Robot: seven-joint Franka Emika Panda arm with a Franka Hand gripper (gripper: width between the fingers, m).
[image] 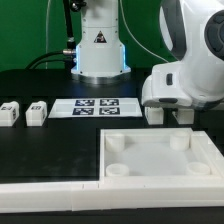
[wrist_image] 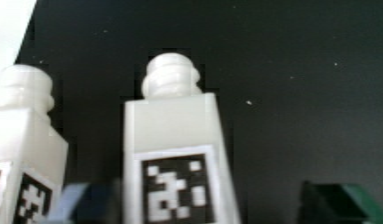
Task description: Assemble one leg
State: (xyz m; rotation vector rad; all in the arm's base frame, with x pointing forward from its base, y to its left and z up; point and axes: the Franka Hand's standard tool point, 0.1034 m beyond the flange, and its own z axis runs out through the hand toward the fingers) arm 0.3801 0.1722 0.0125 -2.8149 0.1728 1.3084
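In the wrist view one leg (wrist_image: 174,140), a white block with a rounded peg end and a black-and-white tag, lies between my fingertips (wrist_image: 339,200) on the black table. My gripper (wrist_image: 197,200) is open, with a gap to the leg on the dark finger's side. A second leg (wrist_image: 19,130) lies right beside the first. In the exterior view my gripper (image: 168,114) is low over the table, just behind the large white panel (image: 160,158); the legs under it are mostly hidden by the hand. Two more legs (image: 10,113) (image: 37,112) lie at the exterior view's left.
The marker board (image: 97,106) lies flat in the middle of the table, in front of the robot base (image: 100,55). A long white rail (image: 50,192) runs along the front edge, joining the panel's near side.
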